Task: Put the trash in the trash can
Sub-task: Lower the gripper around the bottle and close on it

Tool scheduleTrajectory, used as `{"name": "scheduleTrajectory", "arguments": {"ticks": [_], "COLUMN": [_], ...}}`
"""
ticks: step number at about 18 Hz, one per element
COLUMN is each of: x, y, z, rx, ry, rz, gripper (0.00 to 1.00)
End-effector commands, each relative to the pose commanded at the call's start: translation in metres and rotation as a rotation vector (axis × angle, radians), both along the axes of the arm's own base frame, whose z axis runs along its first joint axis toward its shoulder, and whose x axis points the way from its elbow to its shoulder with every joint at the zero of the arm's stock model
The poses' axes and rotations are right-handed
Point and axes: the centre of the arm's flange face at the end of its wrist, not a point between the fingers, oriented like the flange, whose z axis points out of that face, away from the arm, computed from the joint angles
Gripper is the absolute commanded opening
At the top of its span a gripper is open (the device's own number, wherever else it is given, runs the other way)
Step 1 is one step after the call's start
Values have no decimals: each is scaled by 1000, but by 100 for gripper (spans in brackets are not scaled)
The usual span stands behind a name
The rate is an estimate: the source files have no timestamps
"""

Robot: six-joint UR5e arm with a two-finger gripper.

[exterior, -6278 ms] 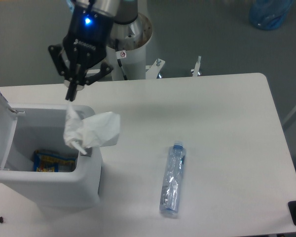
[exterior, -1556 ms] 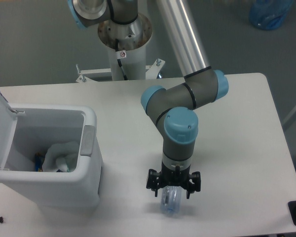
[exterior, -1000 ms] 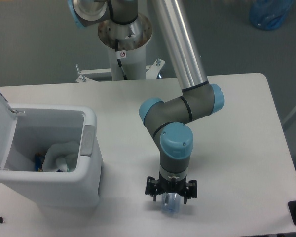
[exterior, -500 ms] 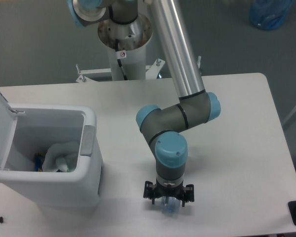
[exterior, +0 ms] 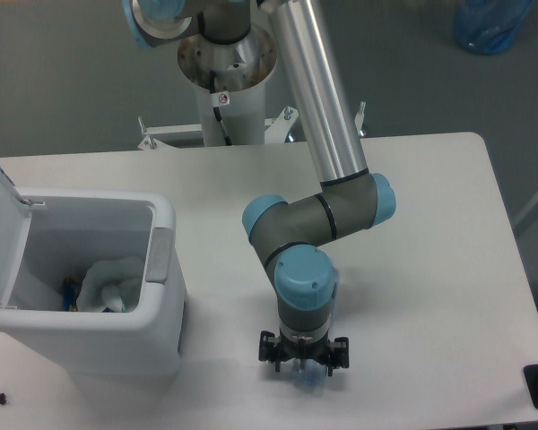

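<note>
Your gripper [exterior: 303,356] has sunk lower over the last second and now straddles the bottle [exterior: 308,378], which lies on the bench [exterior: 430,224] directly beneath it. Jaws look spread, not yet closed. The tissue [exterior: 108,282] sits in the bin [exterior: 161,322], far to its left.

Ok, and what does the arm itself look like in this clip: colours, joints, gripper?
The arm has a polished silver tube link, dark grey joint housings and pale blue round end caps. At its tip sits a small black two-finger gripper with side linkages. The base column is white with a small red-and-white sticker. A short black cable hangs at the base column.
</note>
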Motion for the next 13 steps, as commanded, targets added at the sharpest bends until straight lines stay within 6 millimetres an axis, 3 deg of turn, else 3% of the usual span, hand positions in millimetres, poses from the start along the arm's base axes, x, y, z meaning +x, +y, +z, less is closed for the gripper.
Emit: {"name": "scheduleTrajectory", "arguments": {"ticks": [8,13], "x": [0,0], "y": [0,0], "z": [2,3], "rx": [0,1], "ry": [4,5], "rz": [-7,-7], "gripper": [63,60]}}
